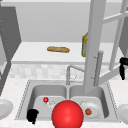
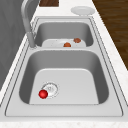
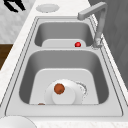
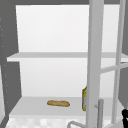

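My left hand [image 1: 32, 115] hovers over the front left corner of the double sink [image 1: 25, 100], fingers loose and holding nothing; it also shows as my left hand [image 3: 15, 5] in front of the counter's edge. My right hand [image 1: 123, 66] hangs at the far right beside the open cabinet door [image 1: 93, 37], fingers drooping and touching nothing, and appears again as my right hand [image 4: 125, 116]. A small red ball [image 1: 45, 99] [image 2: 43, 94] [image 3: 77, 44] lies by the left basin's drain. In the right basin a white plate [image 3: 72, 96] carries a brown ball [image 3: 59, 88] [image 1: 88, 111].
A big red sphere [image 1: 67, 114] shows in front of the sink. The faucet [image 1: 68, 72] rises behind the divider. A bread loaf [image 1: 58, 49] and a yellow bottle [image 1: 85, 45] rest on the cabinet shelf. White plates [image 1: 3, 107] [image 1: 123, 112] flank the sink.
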Controlling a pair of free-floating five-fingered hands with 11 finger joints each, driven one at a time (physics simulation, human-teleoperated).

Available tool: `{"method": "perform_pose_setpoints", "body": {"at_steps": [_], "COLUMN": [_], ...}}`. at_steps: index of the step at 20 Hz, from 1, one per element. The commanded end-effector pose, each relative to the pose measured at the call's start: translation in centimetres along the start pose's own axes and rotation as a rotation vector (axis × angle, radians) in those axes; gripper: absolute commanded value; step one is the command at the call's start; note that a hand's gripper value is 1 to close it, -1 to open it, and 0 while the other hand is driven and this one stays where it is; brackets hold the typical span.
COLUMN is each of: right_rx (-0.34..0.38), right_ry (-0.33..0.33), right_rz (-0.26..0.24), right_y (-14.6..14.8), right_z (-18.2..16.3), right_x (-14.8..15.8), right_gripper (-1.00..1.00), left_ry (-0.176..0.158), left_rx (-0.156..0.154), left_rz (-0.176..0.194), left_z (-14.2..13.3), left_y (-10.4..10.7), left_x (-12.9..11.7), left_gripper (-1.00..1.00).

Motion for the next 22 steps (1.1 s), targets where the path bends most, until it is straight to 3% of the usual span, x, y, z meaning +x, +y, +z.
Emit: {"method": "perform_pose_setpoints", "body": {"at_steps": [1, 6, 13, 15, 22], "right_rx": [-0.011, 0.007, 0.023, 0.032, 0.035], "right_ry": [-0.019, 0.011, 0.009, 0.037, 0.125], "right_rz": [-0.053, -0.047, -0.115, -0.138, -0.12], "right_y": [1.1, 1.5, 2.8, 2.6, 0.1], "right_z": [2.9, 5.9, 9.0, 9.3, 8.5], "right_x": [0.5, 1.3, 2.1, 2.8, 7.6], "right_gripper": [-1.0, -1.0, -1.0, -1.0, -1.0], "left_ry": [0.0, 0.0, 0.0, 0.0, 0.0], "left_rx": [0.0, 0.0, 0.0, 0.0, 0.0], "left_rz": [0.0, 0.0, 0.0, 0.0, 0.0], "left_z": [0.0, 0.0, 0.0, 0.0, 0.0], "left_y": [0.0, 0.0, 0.0, 0.0, 0.0], "left_x": [0.0, 0.0, 0.0, 0.0, 0.0], "left_gripper": [0.0, 0.0, 0.0, 0.0, 0.0]}}
